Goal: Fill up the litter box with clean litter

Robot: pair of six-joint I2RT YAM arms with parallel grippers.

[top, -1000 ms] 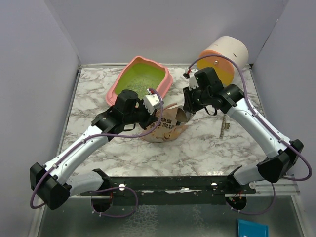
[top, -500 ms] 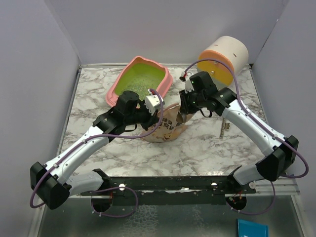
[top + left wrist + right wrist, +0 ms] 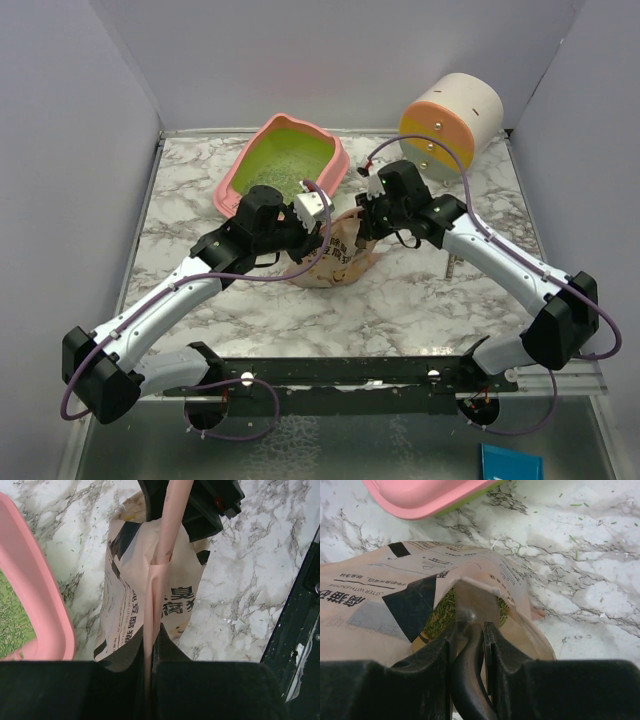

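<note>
A marble surface (image 3: 420,290) carries a pink litter box (image 3: 232,188) at the back left, its green inside covered with litter (image 3: 285,160). A paper bag (image 3: 335,262) sits just in front of it. The left gripper (image 3: 149,652) is clamped tight on the bag's upper edge. The right gripper (image 3: 470,630) is closed around a metal scoop (image 3: 476,600) whose tip is inside the bag's open mouth, where green litter also shows.

R wrist: scoop (image 3: 472,605) tip prob. inside pouch (image 3: 380,595); litter box (image 3: 420,495) partly off-frame.
</note>
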